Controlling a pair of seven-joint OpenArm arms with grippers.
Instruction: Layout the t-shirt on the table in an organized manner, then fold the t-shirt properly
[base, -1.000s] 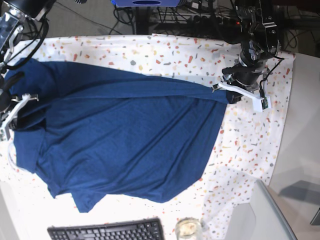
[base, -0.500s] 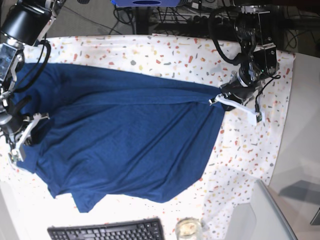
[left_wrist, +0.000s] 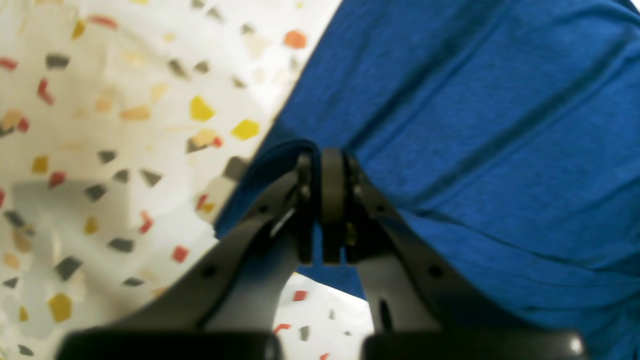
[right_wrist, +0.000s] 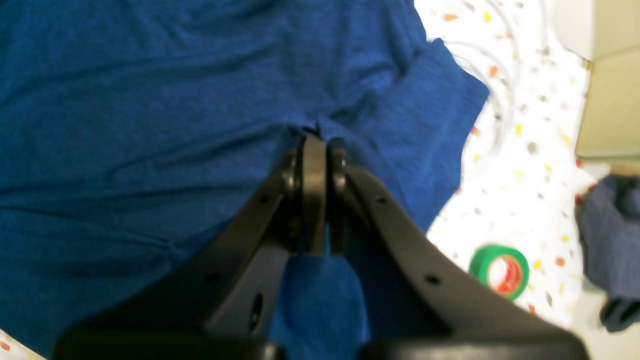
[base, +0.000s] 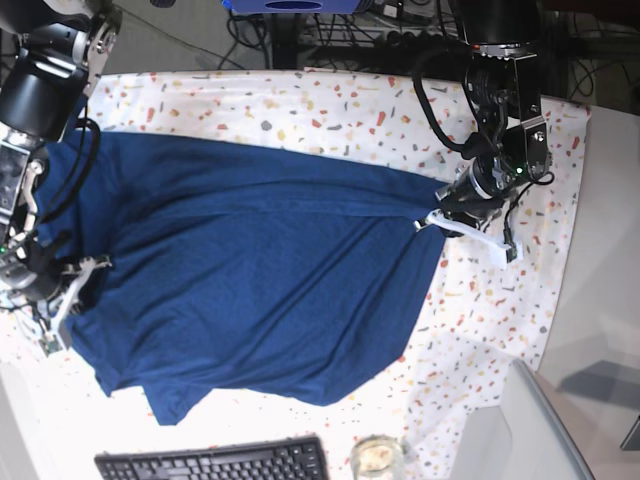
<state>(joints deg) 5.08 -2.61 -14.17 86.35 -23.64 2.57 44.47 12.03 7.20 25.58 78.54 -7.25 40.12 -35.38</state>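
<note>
The navy t-shirt (base: 250, 280) lies spread wide and wrinkled over the speckled table (base: 330, 110). My left gripper (base: 430, 219), on the base view's right, is shut on the shirt's right corner. In the left wrist view the gripper (left_wrist: 320, 160) pinches a fold of the shirt (left_wrist: 475, 125) just above the table (left_wrist: 100, 150). My right gripper (base: 80, 270), on the base view's left, is shut on the shirt's left edge. In the right wrist view it (right_wrist: 314, 145) grips bunched fabric of the shirt (right_wrist: 150, 100).
A black keyboard (base: 215, 462) and a small glass jar (base: 377, 458) sit at the front edge. A grey translucent sheet (base: 520, 420) stands at the front right. A green tape roll (right_wrist: 499, 271) lies on the table beside the shirt. Cables run behind the table.
Both grippers moved toward the front edge while holding the shirt. The left gripper also shifted inward. The shirt's left and right ends were dragged forward with them.
</note>
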